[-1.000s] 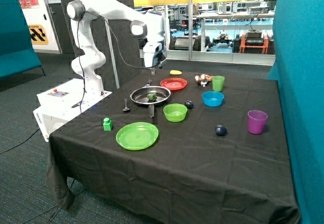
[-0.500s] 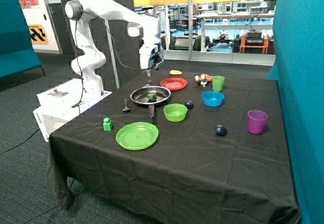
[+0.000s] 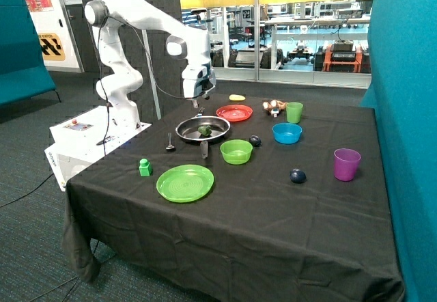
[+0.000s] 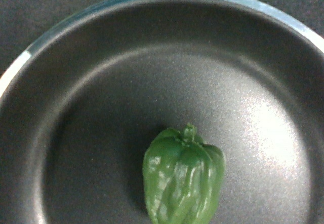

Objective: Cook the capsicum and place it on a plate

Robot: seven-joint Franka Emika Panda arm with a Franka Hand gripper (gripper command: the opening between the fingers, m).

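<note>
The capsicum (image 3: pixel 204 130) (image 4: pixel 184 181) is seen lying on the dark floor of the frying pan (image 3: pixel 203 130) (image 4: pixel 91 112), which is set on the black-clothed bench (image 3: pixel 273 206). The claw (image 3: pixel 196 101) is held in the air above the pan's far rim, apart from the capsicum, with nothing seen in its grip; it is open. The red-orange plate (image 3: pixel 234 113) is placed just behind the pan, with nothing on it. A green bowl (image 3: pixel 236 151) is set just in front of the pan, and a larger green plate (image 3: pixel 185 182) lies nearer the bench's front edge, with a light green cube (image 3: pixel 145 167) beside it.
</note>
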